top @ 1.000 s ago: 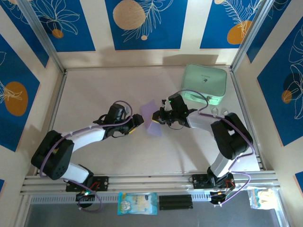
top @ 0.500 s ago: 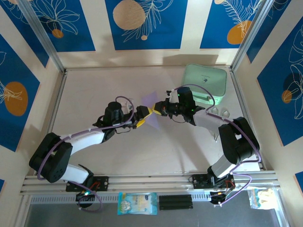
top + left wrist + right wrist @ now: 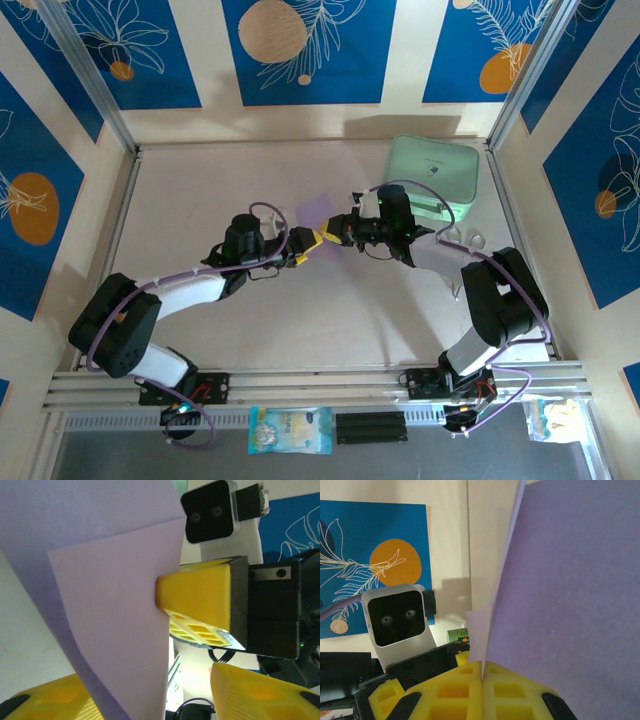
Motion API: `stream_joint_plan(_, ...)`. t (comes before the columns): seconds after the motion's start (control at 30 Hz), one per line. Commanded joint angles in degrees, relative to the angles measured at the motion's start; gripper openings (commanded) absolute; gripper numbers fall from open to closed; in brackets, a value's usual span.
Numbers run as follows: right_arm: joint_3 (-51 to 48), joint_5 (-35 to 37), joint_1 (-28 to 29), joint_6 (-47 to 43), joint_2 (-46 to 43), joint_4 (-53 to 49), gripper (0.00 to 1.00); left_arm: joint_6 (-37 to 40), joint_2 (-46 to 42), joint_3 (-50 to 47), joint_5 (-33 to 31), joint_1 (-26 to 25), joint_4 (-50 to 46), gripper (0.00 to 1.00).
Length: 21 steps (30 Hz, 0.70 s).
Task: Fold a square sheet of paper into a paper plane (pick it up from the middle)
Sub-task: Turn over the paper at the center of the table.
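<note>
Over mid-table [image 3: 200, 190], the right gripper [image 3: 481, 667] is clamped on the lilac paper [image 3: 317, 212], its yellow fingers pressed together on one edge. The left gripper [image 3: 142, 692] meets it tip to tip, jaws apart, with the sheet hanging between them. A mint case [image 3: 432, 175] lies at the back right.

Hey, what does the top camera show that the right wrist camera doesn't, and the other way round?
Top external: the left arm and right arm whole, meeting over the table, and the mint-green case at the back right. Right wrist: close up, the right gripper shut on the edge of the lilac sheet of paper, with the left wrist camera facing it. Both: that sheet, pinched by the right gripper.
</note>
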Motion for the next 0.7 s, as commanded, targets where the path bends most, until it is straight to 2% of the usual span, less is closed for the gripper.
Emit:
stream_joint_plan(0.0,-1.03,-2.04,-0.30,0.52,-0.06,1.18,0.03,-0.22,0.41,1.77,0.27,-0.43,2.12,0.47)
stream_joint_plan(0.3,-1.73,-2.42,-0.43,0.82,0.21,2.11,0.04,-1.07,1.48,1.90,0.09,-0.42,1.36,0.35)
stream_joint_plan(0.67,-1.67,-2.57,-1.09,-0.25,0.03,1.44,0.11,-2.58,2.26,1.61,0.11,-0.34,0.74,0.19)
